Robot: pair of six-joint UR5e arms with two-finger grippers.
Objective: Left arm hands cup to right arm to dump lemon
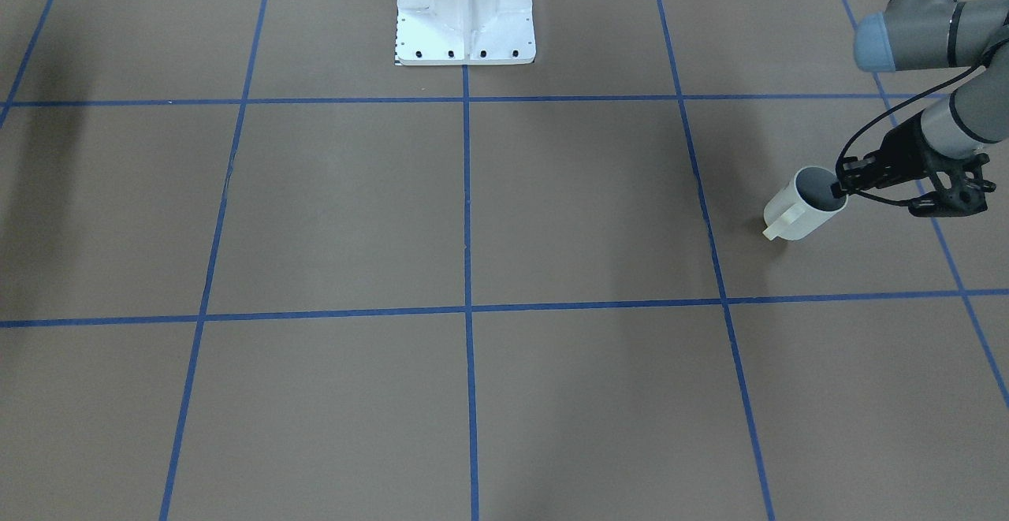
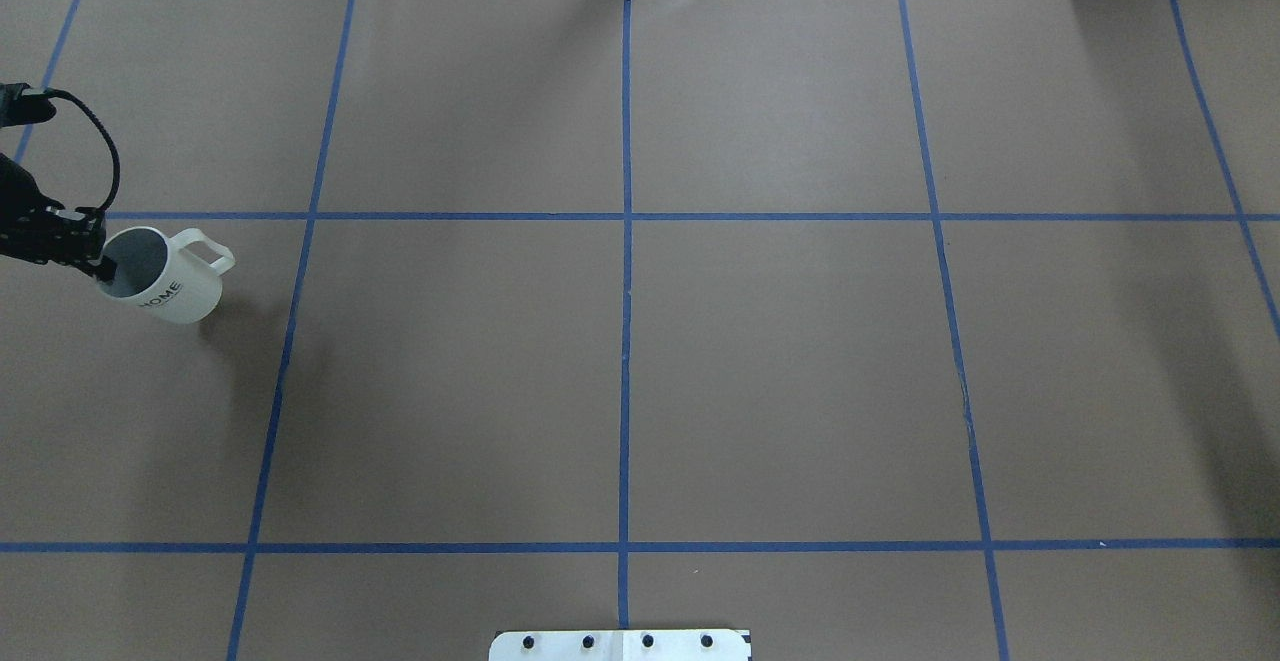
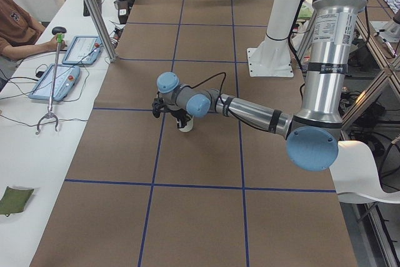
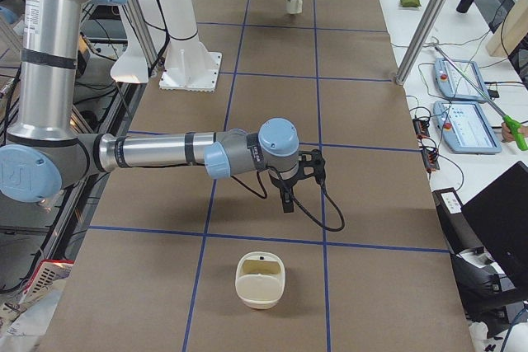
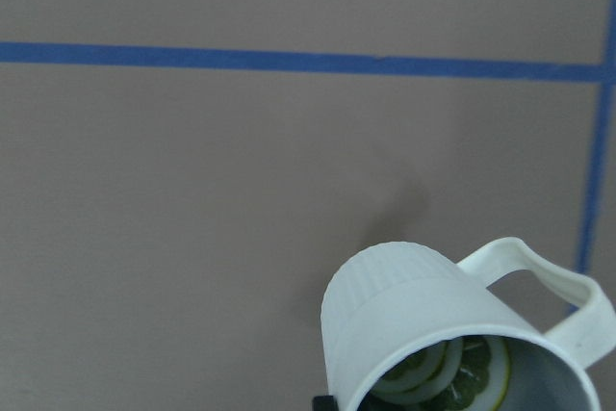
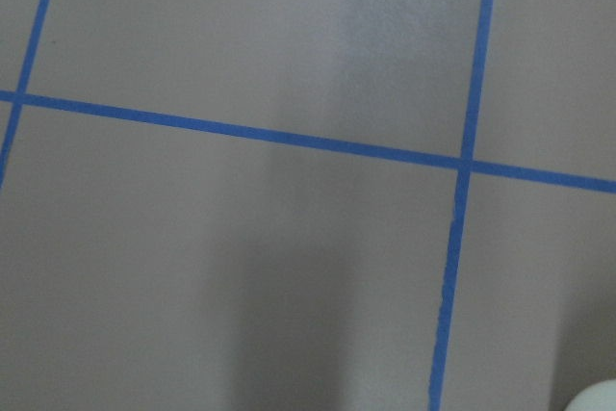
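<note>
The cream-white cup [image 1: 798, 213] with "HOME" lettering hangs tilted a little above the brown table, its handle pointing away from the arm. It also shows in the overhead view [image 2: 170, 286]. My left gripper [image 1: 842, 184] is shut on the cup's rim, one finger inside the mouth [image 2: 104, 267]. Yellow-green lemon slices [image 5: 452, 372] lie inside the cup [image 5: 414, 305]. My right gripper [image 4: 288, 195] shows only in the exterior right view, held low over the table; I cannot tell whether it is open or shut.
A cream container [image 4: 261, 279] stands on the table near my right gripper. The white robot pedestal [image 1: 465, 16] is at the table's edge. A side table with tablets [image 3: 62, 76] and an operator [image 3: 15, 23] is beyond the table. Blue tape lines [image 2: 626, 341] grid the brown surface.
</note>
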